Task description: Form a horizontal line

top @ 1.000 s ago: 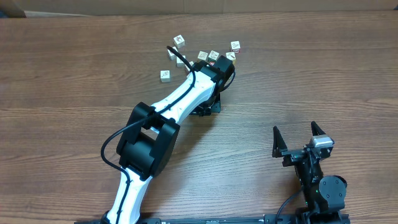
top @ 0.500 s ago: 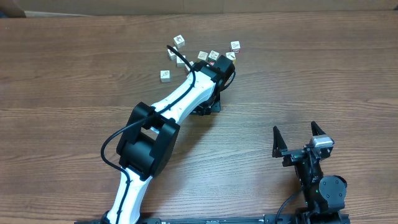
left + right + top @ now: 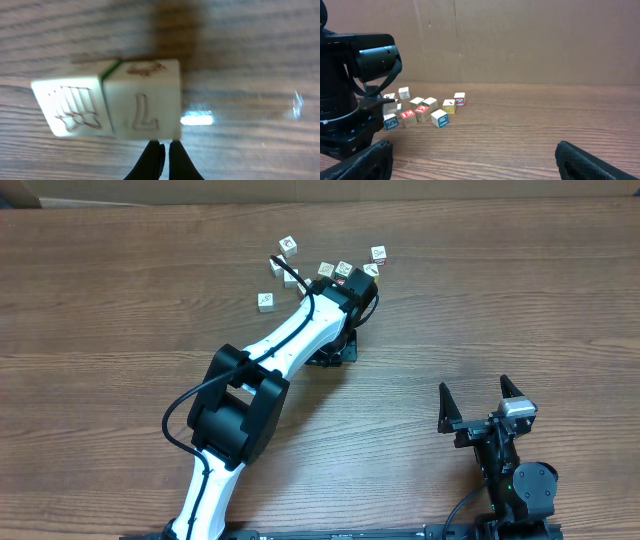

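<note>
In the left wrist view two pale cream cubes touch side by side in a short row (image 3: pixel 107 102): one shows a "7" (image 3: pixel 145 107), the other a line drawing (image 3: pixel 75 107). My left gripper (image 3: pixel 165 145) is shut and empty, its tips right at the near lower edge of the "7" cube. In the overhead view the left arm (image 3: pixel 350 298) reaches into the cube cluster, next to two adjacent cream cubes (image 3: pixel 335 270) and a red-faced cube (image 3: pixel 340 280). My right gripper (image 3: pixel 480 398) is open and empty, far from the cubes.
Loose cubes lie scattered at the far middle of the wooden table (image 3: pixel 480 300): one cube (image 3: pixel 288 245), another (image 3: pixel 265 301), and a third (image 3: pixel 378 253). The right wrist view shows the cluster (image 3: pixel 422 112) beside the left arm, with a cardboard wall (image 3: pixel 520 40) behind.
</note>
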`<act>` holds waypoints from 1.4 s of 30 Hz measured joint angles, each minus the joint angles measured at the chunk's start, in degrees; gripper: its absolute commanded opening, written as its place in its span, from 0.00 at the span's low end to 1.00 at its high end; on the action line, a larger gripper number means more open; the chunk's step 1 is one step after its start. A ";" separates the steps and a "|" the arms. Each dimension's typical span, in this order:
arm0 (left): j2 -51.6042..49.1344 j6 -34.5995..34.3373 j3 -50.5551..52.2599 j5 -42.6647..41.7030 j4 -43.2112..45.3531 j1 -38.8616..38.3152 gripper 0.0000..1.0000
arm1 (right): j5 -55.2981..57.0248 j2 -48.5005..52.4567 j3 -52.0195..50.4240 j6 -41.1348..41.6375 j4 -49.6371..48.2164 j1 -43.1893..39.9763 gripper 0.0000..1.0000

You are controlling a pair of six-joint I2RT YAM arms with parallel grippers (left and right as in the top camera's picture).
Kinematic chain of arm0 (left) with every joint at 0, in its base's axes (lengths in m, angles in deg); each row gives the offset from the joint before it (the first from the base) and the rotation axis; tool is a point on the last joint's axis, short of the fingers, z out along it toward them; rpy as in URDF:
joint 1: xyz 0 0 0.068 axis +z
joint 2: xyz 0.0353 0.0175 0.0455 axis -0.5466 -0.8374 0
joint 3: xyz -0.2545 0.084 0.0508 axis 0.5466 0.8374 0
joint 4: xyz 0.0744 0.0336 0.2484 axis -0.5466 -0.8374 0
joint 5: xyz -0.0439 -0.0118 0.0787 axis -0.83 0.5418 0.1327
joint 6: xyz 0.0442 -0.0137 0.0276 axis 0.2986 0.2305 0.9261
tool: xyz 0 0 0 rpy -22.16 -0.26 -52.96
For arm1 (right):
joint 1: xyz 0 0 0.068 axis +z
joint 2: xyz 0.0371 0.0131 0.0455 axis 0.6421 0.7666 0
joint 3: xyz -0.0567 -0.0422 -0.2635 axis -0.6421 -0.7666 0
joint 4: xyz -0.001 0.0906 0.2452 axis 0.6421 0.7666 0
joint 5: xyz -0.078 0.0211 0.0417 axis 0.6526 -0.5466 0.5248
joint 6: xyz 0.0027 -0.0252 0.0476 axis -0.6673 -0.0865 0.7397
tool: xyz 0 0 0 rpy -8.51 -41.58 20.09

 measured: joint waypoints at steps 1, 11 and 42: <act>0.00 0.57 -0.44 -0.92 -0.72 0.11 0.04 | 0.00 0.00 0.00 0.02 0.00 0.00 1.00; 3.21 3.15 -10.54 -4.87 -5.86 5.22 0.04 | 0.02 0.00 0.00 0.00 -0.02 0.00 1.00; 6.19 5.70 9.31 -0.13 4.87 13.64 0.04 | 0.00 0.00 0.00 0.02 0.00 0.00 1.00</act>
